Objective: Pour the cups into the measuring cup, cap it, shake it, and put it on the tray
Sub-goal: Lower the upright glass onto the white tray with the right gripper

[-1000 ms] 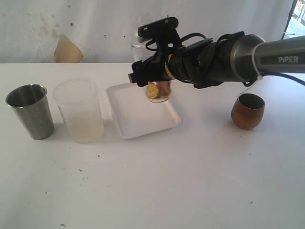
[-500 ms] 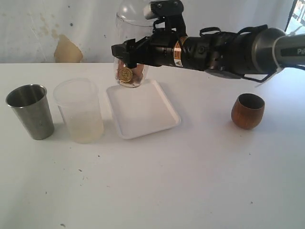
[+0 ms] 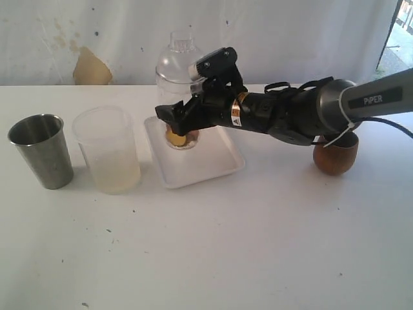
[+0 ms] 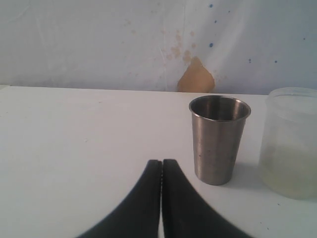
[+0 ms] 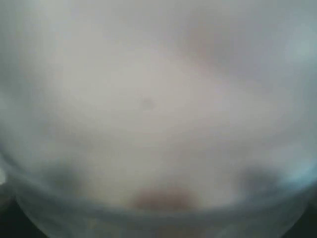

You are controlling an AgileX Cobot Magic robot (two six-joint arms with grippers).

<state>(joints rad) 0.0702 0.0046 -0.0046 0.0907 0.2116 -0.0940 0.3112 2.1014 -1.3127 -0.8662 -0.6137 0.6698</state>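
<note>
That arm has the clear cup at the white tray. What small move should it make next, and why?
Probably lower the cup onto the tray, then let go: the capped measuring cup is upright with its base seemingly still above the tray, so lowering comes before release.

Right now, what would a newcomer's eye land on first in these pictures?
The black right arm stretches across the table, its fingers clamped around the clear, capped measuring cup, golden-brown contents at its bottom, over the white tray. Left of it in the exterior view stand the steel tumbler and frosted cup, side by side.
</note>
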